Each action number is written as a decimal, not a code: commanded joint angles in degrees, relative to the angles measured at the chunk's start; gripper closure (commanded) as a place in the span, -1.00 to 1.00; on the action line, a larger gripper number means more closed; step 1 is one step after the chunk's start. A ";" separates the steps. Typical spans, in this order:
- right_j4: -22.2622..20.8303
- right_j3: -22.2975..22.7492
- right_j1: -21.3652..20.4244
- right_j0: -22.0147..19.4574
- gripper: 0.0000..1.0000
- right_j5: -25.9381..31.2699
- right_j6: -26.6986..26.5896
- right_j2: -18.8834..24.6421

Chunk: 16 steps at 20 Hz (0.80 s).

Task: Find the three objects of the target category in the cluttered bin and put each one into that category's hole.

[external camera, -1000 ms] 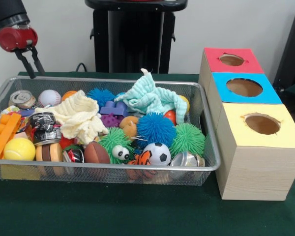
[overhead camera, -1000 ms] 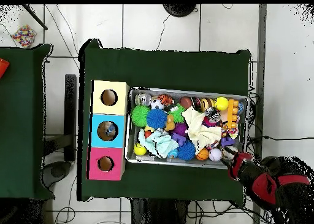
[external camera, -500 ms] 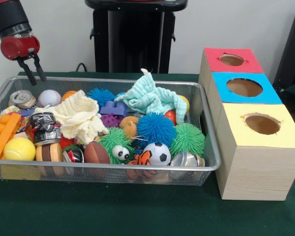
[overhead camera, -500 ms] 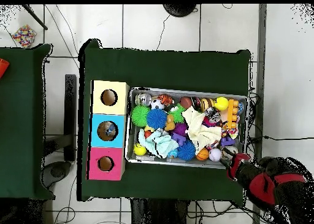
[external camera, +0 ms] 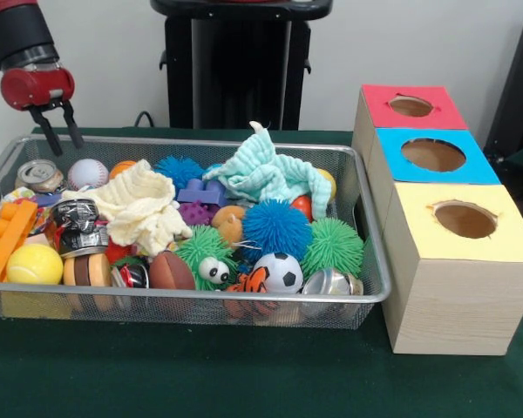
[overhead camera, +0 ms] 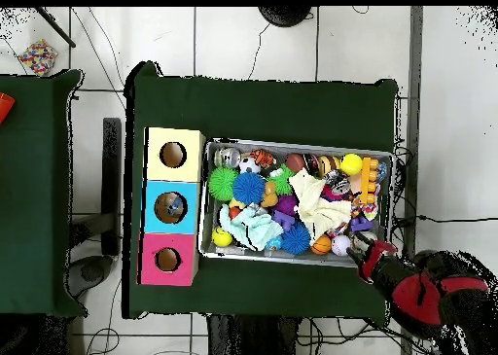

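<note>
My gripper [external camera: 61, 139] hangs open and empty above the far left corner of the wire bin [external camera: 192, 296], just over its rim. A crushed tin can [external camera: 40, 175] and a baseball [external camera: 88, 172] lie right below it. The bin is heaped with toys: a cream cloth [external camera: 141, 205], a mint cloth [external camera: 266, 171], blue [external camera: 275, 228] and green [external camera: 334, 246] spiky balls, a soccer ball [external camera: 280, 272], a yellow ball [external camera: 34, 263] and orange bricks [external camera: 7, 237]. In the overhead view the gripper [overhead camera: 365, 255] is at the bin's [overhead camera: 297, 143] lower right corner.
A wooden box stands beside the bin with three holes: red top [external camera: 411, 106], blue top [external camera: 434, 155] and yellow top [external camera: 465, 219]. In the overhead view the box [overhead camera: 172, 205] lies left of the bin. The black pedestal [external camera: 240, 61] rises behind the bin.
The gripper has drifted slightly down toward the bin's far left corner. It stays open. Nothing in the bin has moved.
</note>
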 commanded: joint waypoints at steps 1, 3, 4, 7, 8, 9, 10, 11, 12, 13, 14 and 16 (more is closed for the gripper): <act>5.74 1.25 1.53 -1.08 -1.00 7.74 -15.87 5.70; 5.71 1.21 1.63 -0.97 -1.00 7.83 -15.68 5.43; 5.70 1.18 1.69 -0.90 -1.00 8.02 -15.61 5.28; 6.00 0.83 1.62 -1.22 -1.00 9.65 -15.66 4.90; 6.13 0.78 1.55 -1.61 -1.00 9.55 -15.87 4.98; 6.07 0.68 1.83 -1.88 -1.00 9.90 -16.20 5.11; 6.00 0.58 2.10 -2.16 -1.00 10.25 -16.53 5.25; 5.44 0.31 2.66 -2.01 -1.00 10.88 -16.24 5.13; 5.69 0.45 2.89 -2.31 -1.00 11.33 -16.78 5.54; 5.77 0.43 3.16 -2.59 -1.00 11.51 -17.02 5.89; 5.64 0.46 3.38 -2.44 -1.00 11.96 -16.79 5.97; 5.41 0.62 3.42 -2.10 -1.00 12.64 -16.30 5.96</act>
